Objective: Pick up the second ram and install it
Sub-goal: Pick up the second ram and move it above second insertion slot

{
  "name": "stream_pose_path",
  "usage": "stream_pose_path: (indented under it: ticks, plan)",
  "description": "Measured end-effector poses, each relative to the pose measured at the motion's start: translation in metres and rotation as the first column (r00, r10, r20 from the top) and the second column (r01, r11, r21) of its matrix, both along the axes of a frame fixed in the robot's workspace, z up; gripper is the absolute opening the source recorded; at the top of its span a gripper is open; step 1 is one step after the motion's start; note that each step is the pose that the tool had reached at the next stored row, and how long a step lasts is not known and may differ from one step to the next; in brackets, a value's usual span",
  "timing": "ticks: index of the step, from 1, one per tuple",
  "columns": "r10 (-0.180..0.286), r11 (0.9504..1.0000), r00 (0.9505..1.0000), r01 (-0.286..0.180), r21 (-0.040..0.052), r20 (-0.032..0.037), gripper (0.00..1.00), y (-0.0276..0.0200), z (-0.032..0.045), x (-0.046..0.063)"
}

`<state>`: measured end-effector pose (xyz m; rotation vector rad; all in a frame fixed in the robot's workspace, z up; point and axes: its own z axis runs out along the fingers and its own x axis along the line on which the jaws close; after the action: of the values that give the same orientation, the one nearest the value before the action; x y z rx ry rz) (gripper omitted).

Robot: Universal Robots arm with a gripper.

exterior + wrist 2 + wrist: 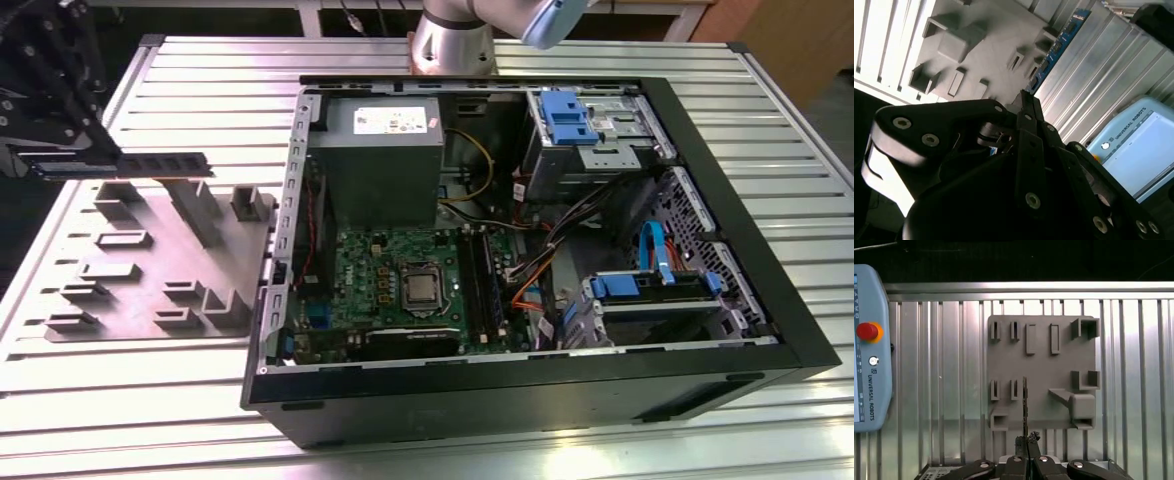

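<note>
The second ram [167, 160] clamped near its middle in the hand [67, 165], held level over the grey fixture plate [147, 270] at the exterior view's left. Hand narrowed right down onto the stick, fingers [1021, 460] pinching its flat sides. Fixture plate lying on the ribbed metal worktop [134, 400]. Open computer case [747, 300] to the exterior view's right, well apart from the stick.
</note>
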<state>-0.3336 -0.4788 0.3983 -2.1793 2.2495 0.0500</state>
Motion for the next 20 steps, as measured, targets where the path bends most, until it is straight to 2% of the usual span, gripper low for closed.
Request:
stream_pose_path:
  ticks: [14,20]
  plan:
    - [0.0,1.0,1.0,0.0,-0.0001,0.0,0.11,0.0,-0.0011,0.034]
    - [0.0,1.0,1.0,0.0,0.0,0.0,0.11,0.0,-0.0015,0.054]
